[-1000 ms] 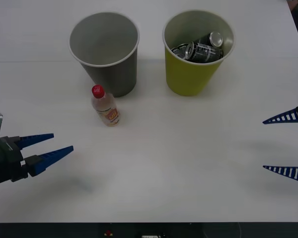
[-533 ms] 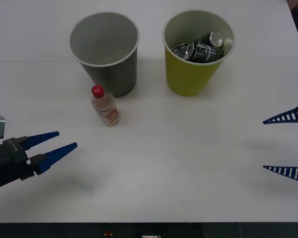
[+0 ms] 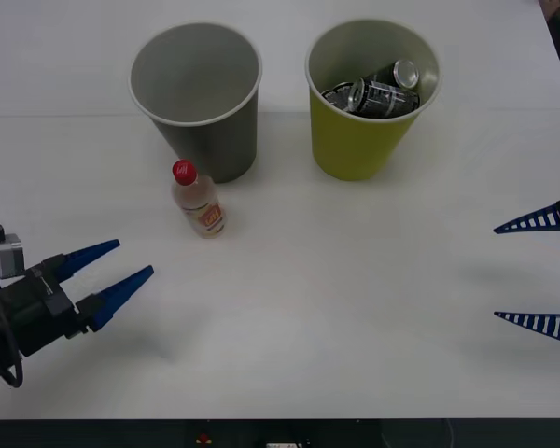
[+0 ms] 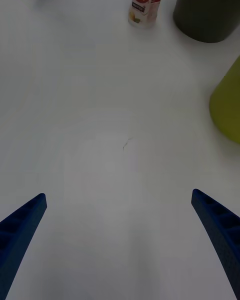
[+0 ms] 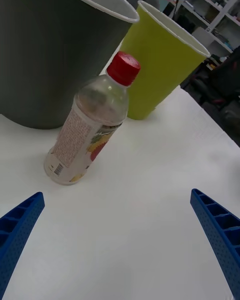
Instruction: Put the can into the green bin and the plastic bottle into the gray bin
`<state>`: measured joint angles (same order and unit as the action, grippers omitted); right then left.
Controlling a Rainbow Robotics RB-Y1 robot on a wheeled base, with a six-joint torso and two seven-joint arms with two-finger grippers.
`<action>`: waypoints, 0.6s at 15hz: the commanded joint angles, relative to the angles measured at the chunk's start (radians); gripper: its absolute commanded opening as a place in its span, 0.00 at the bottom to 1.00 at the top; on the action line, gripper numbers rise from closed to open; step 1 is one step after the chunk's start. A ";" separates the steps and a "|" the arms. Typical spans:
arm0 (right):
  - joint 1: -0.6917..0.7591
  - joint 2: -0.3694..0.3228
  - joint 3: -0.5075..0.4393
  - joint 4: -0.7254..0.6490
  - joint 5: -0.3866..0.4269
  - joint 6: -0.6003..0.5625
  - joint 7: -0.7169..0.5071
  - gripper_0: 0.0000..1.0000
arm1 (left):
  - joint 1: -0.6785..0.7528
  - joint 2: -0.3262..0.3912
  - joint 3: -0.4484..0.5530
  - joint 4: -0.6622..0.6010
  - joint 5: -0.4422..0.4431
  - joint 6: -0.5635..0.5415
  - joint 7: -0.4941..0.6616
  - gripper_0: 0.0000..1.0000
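The plastic bottle (image 3: 198, 202) with its red cap stands upright on the white table, just in front of the gray bin (image 3: 198, 98). Dark cans (image 3: 378, 90) lie inside the green bin (image 3: 369, 98) to its right. My left gripper (image 3: 129, 263) hovers open at the left, a short way in front and left of the bottle, fingers aimed at it. In the left wrist view the bottle (image 5: 91, 132) stands ahead between the open fingers, before the gray bin (image 5: 50, 55) and green bin (image 5: 160, 65). My right gripper (image 3: 509, 273) waits open at the right edge.
The table's front edge (image 3: 280, 418) runs along the bottom of the front view. Bare white tabletop (image 3: 355, 280) lies between the two grippers. In the right wrist view the bottle (image 4: 145, 2) and both bins stand far off.
My left gripper has crept forward and to the right, closer to the bottle. The right arm, bottle and bins have not moved.
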<state>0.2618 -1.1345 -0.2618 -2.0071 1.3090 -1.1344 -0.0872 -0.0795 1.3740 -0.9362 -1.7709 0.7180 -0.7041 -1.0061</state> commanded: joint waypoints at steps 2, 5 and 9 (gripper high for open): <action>0.000 0.000 0.000 0.000 0.000 0.000 0.000 1.00 | -0.111 -0.064 -0.130 0.090 0.109 -0.066 -0.161 1.00; 0.000 0.000 0.000 0.000 0.000 0.000 0.000 1.00 | -0.197 -0.122 -0.222 0.165 0.170 -0.112 -0.270 1.00; 0.000 0.000 0.000 0.000 0.000 0.000 0.000 1.00 | -0.281 -0.220 -0.305 0.271 0.228 -0.153 -0.379 1.00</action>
<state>0.2618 -1.1345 -0.2618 -2.0071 1.3090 -1.1344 -0.0872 -0.3481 1.1722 -1.2318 -1.5190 0.9390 -0.8536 -1.3693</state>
